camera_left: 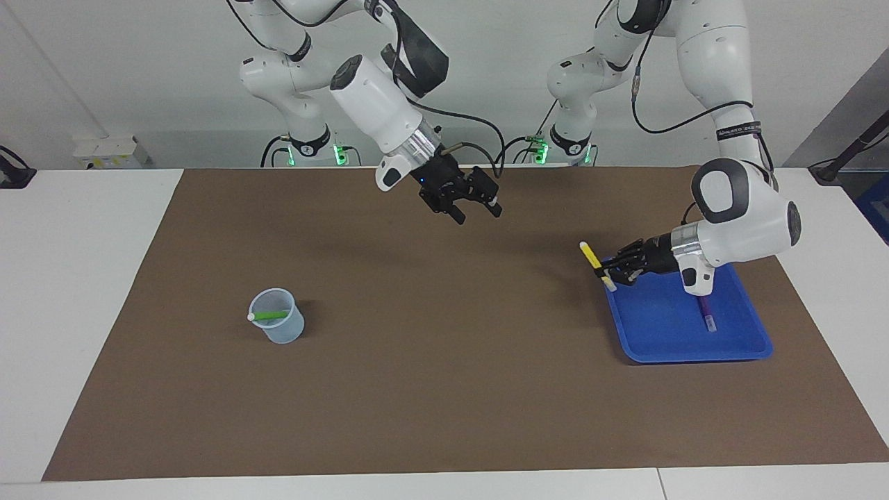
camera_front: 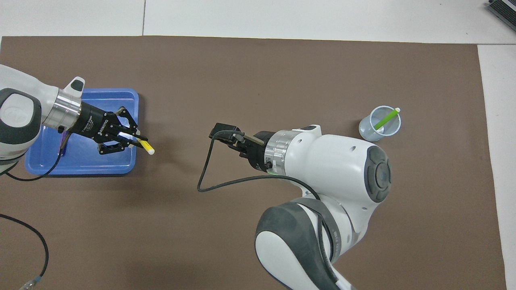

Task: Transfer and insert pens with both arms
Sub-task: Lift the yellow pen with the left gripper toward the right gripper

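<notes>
My left gripper (camera_left: 612, 271) is shut on the yellow pen (camera_left: 592, 258) and holds it tilted over the edge of the blue tray (camera_left: 660, 333) that faces the right arm's end; it also shows in the overhead view (camera_front: 130, 137) with the yellow pen (camera_front: 143, 145). The purple pen (camera_left: 706, 314) (camera_front: 63, 143) lies in the tray, partly under the left wrist. The green pen (camera_left: 271, 316) leans in a clear cup (camera_left: 279, 332) toward the right arm's end (camera_front: 385, 119). My right gripper (camera_left: 472, 205) is open and empty, raised over the mat's middle (camera_front: 224, 133).
A brown mat (camera_left: 444, 389) covers the white table. The blue tray (camera_front: 80, 163) sits toward the left arm's end and the cup (camera_front: 373, 131) toward the right arm's end. A black cable (camera_front: 225, 183) loops from the right wrist.
</notes>
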You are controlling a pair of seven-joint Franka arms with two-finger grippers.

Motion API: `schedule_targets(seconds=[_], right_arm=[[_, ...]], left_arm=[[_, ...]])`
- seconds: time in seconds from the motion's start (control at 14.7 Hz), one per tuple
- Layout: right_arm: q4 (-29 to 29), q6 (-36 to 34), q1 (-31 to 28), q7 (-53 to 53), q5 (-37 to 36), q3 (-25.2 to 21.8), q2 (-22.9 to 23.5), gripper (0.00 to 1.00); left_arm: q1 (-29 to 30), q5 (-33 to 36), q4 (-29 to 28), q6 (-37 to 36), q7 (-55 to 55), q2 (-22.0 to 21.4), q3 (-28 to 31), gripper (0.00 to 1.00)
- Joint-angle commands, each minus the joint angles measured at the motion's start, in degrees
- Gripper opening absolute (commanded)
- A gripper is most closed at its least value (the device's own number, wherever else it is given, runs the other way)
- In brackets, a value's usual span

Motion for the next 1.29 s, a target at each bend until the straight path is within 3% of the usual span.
schedule_targets(seconds=[0.0,0.2,0.89,1.23], right_arm=[[-0.5,5.0,1.7,2.3,0.9,0.2,1.4,1.00],[-0.5,5.1,2.1,2.2,1.0,0.2,1.7,1.00],[-0.2,5.2,2.0,1.9,0.9,0.1,1.8,0.99],[-0.3,5.1,2.0,2.1,0.9,0.1,1.7,0.97]], left_arm=[[-3.2,-2.3,-2.2,-0.1,-4.5,-3.3,0.8,0.00],[-6.9,-6.3,-2.2,1.0,-11.6,-3.9,0.9,0.00],[-12.8,-12.9,-2.6,3.6,-20.6,-5.3,0.8,0.00],[-16.3,-13.8,-2.4,6.5,-25.2,-5.9,0.7,0.00]])
